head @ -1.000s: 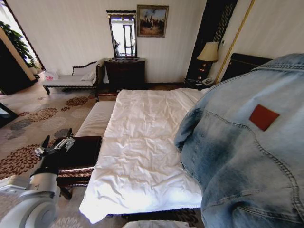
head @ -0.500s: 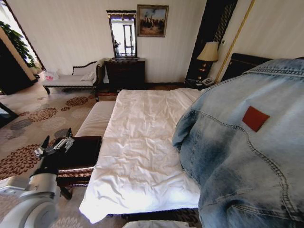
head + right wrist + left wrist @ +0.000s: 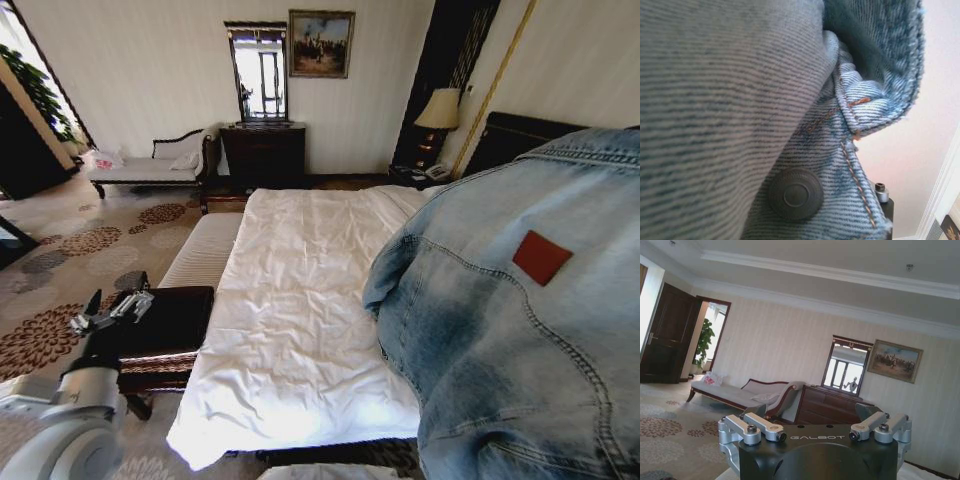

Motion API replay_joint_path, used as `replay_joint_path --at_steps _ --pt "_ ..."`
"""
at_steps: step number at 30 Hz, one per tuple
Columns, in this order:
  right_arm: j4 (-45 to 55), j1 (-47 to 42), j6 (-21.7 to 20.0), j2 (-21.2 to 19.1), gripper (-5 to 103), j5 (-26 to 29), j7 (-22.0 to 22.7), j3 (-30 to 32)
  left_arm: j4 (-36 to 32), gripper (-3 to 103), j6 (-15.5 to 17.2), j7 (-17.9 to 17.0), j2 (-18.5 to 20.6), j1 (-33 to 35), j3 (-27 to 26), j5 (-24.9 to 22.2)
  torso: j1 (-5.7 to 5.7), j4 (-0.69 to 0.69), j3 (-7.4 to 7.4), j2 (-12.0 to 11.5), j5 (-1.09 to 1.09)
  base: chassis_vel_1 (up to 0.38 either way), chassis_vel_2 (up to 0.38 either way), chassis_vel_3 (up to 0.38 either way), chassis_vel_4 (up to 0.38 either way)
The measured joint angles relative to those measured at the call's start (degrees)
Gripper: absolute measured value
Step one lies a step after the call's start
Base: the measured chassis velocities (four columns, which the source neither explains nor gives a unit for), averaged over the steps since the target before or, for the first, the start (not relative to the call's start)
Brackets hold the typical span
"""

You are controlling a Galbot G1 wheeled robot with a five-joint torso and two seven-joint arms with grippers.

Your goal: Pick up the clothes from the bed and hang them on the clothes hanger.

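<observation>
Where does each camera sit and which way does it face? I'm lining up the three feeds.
Head view: high on the robot, looking down over the bed; left arm with left gripper low left, denim jacket right.
Left wrist view: behind the left gripper, facing the dresser wall.
Right wrist view: pressed against the jacket, a button close.
Shared: dresser, mirror, painting; the jacket.

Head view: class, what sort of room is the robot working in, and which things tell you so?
Most likely a hotel-style bedroom: a wide bed with a white quilt, a bedside lamp, and a dark dresser under a mirror.
</observation>
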Motion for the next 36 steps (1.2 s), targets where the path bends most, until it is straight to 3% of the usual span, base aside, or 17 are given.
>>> replay_joint_path --at_steps 12,36 --pt "0.8 -1.0 0.0 0.5 16 -0.1 -0.5 0.9 0.0 100 -0.2 0.0 0.0 0.2 -0.1 -0.1 0.01 0.00 0.00 0.0 0.00 0.032 -0.022 -0.031 0.025" --pt "0.9 -0.8 0.0 0.9 16 0.1 -0.7 0.8 0.0 100 -0.3 -0.1 -0.3 -0.1 0.2 -0.1 0.02 0.01 0.00 0.0 0.00 0.125 -0.126 -0.130 0.133"
